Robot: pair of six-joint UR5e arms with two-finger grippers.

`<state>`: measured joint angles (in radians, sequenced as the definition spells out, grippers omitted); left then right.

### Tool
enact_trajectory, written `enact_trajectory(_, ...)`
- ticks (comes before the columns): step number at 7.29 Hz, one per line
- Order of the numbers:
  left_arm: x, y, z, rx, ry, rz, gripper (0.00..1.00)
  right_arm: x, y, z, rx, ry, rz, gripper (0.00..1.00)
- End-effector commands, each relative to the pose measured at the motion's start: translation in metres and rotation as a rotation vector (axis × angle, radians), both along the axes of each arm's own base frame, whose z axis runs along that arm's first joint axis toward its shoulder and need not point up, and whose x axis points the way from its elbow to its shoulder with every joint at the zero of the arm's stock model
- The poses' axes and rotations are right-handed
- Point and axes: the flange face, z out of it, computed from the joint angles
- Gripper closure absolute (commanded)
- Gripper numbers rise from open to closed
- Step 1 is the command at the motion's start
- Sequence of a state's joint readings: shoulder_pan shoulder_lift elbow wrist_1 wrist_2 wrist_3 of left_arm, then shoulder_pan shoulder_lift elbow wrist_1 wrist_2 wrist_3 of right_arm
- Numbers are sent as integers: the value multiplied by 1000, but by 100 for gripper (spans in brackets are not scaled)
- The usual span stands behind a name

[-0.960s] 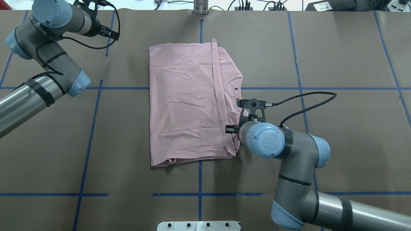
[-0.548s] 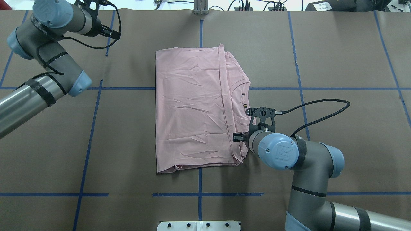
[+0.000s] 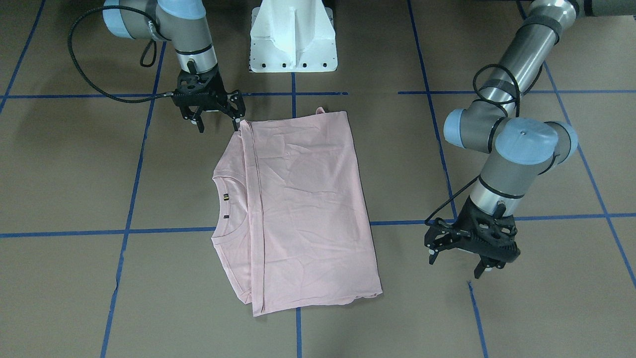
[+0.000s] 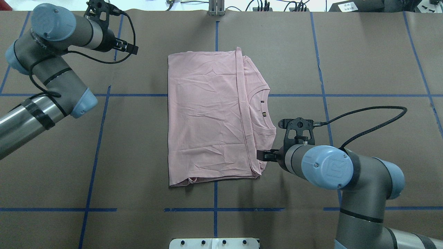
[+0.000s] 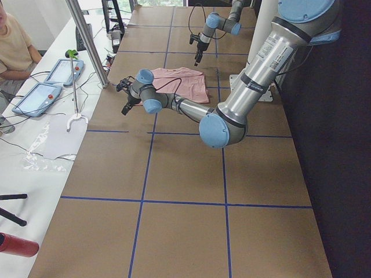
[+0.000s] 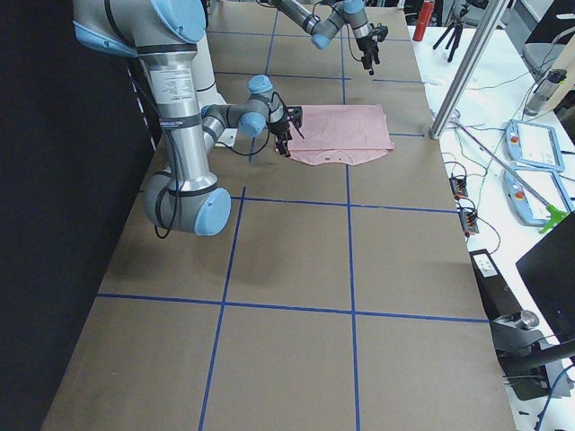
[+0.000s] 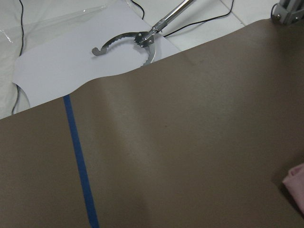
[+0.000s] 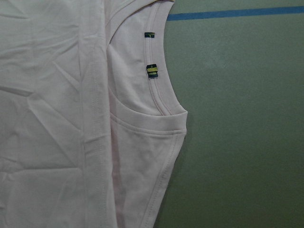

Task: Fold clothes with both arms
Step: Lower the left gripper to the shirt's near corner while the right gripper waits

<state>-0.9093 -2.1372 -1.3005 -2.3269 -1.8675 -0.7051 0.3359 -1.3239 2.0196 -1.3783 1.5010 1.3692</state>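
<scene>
The pale pink T-shirt [image 4: 207, 117] lies folded flat at the table's middle, plain side up, its print hidden. It also shows in the front view [image 3: 303, 209]. Its neckline with two small tags [image 8: 152, 71] points to the robot's right. My right gripper [image 3: 218, 124] is open and hangs low just off the shirt's near right corner, one finger [image 3: 239, 123] right beside the fabric edge; overhead it sits at that corner [image 4: 264, 155]. My left gripper [image 3: 455, 266] is open and empty over bare paper, well to the left of the shirt, at the far side [image 4: 128, 47].
Brown paper with a blue tape grid [image 4: 104, 138] covers the table. The white pedestal base [image 3: 293, 40] stands at the robot's side. A metal post [image 4: 216, 8] stands at the far edge. A metal grabber tool [image 7: 128, 40] lies on a white sheet beyond the paper. An operator [image 5: 14, 49] sits there with tablets.
The shirt slid a little to the right with my right gripper, then stayed put while that gripper drew further right off the fabric. My left gripper shifted slightly right.
</scene>
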Motion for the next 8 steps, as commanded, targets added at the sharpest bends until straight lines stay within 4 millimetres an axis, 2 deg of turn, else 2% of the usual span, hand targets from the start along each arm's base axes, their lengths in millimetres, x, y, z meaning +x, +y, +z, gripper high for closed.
enact_trajectory(1, 11, 97, -16, -122, 173, 21, 0, 27, 10, -8, 5, -44, -5, 0)
enact_trajectory(2, 16, 145, -24, -213, 253, 17, 4, 30, 11, -6, 11, -71, -3, 0)
enact_trajectory(3, 26, 196, -26, -320, 323, -22, 25, 30, 11, -7, 14, -78, -3, 0)
enact_trajectory(4, 51, 236, -34, -410, 382, -57, 36, 29, 11, -8, 15, -80, -3, 0)
enact_trajectory(5, 79, 263, -32, -462, 387, -86, 37, 28, 11, -8, 15, -80, -1, 0)
enact_trajectory(6, 99, 279, -42, -487, 333, -76, 36, 29, 11, -8, 15, -80, 0, 0)
enact_trajectory(7, 109, 294, -48, -505, 308, -60, 36, 28, 10, -9, 17, -81, 2, 0)
enact_trajectory(8, 121, 306, -46, -533, 282, -57, 36, 28, 10, -8, 19, -78, -2, 0)
